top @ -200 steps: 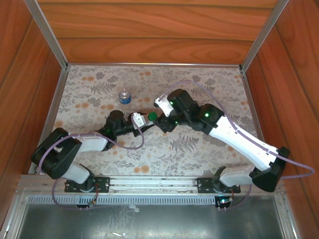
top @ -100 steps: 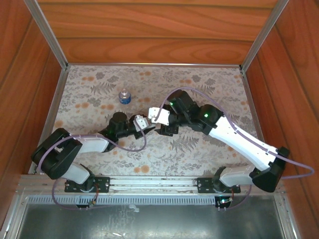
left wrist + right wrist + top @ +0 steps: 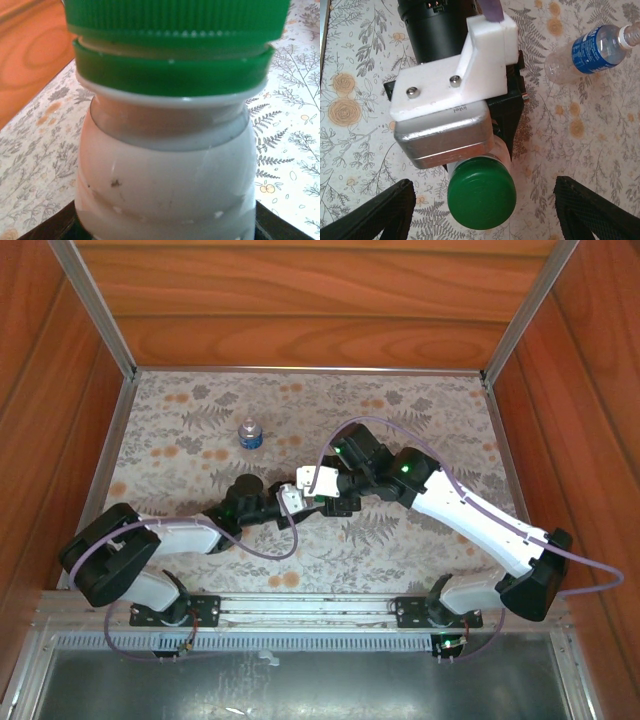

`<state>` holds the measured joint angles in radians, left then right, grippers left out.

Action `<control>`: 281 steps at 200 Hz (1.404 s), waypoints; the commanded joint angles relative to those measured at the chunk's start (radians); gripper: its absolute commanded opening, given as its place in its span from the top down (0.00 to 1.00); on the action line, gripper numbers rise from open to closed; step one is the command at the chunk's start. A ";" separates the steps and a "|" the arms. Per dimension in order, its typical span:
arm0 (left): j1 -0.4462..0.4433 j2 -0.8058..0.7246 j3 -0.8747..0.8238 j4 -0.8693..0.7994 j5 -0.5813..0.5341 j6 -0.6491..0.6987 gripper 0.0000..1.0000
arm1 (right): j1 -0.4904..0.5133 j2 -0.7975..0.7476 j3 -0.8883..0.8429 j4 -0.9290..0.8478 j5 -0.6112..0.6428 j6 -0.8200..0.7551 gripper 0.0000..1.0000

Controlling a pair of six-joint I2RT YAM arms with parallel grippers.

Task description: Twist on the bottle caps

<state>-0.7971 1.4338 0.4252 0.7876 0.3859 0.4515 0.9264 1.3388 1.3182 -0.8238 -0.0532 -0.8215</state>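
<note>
Looking first at the green cap [image 3: 175,20]: sits on the neck of the white bottle [image 3: 165,190], ribbed rim level, and leaves a thin pale strip above the green collar ring [image 3: 170,75] just below. Cannot tell how far down the thread. Turns its plain round top straight toward the right wrist camera.

Moving out to the bottle: opaque, held about the middle of the flowered desk [image 3: 420,410], between the two arms, cap end toward the right arm. Gripped round the body by the left hand [image 3: 287,502], closed tight on it, with dark jaw edges at both lower corners of the left wrist view.

Flanked by the right hand [image 3: 485,217], spread wide and holding nothing: one black finger [image 3: 380,212] on each side of the cap, both clear of it, with patterned desk in the gaps.

Further out: clear bottle [image 3: 249,433] with a blue label, well apart toward the far left of the desk, touched by neither hand. Cannot make out whether capped. Beyond that, wooden walls [image 3: 300,300] round the desk on three sides.
</note>
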 commanded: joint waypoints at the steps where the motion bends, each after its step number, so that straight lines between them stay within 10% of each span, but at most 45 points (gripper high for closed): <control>1: -0.010 -0.030 -0.014 0.003 -0.004 0.024 0.49 | -0.013 0.010 0.002 -0.042 -0.002 -0.044 0.26; 60: -0.018 -0.039 -0.016 0.002 -0.009 0.030 0.49 | -0.021 0.009 0.003 -0.063 -0.014 -0.042 0.49; 232: -0.022 -0.035 -0.004 0.002 0.016 0.006 0.49 | -0.028 0.026 0.012 -0.053 -0.037 -0.018 0.57; 281: -0.022 -0.036 -0.004 0.003 -0.015 0.001 0.49 | -0.028 0.012 0.010 0.008 -0.096 0.213 0.66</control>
<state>-0.8085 1.3911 0.4175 0.7841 0.3817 0.4522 0.9077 1.3609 1.3178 -0.8650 -0.0753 -0.7593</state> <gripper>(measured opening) 0.536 0.434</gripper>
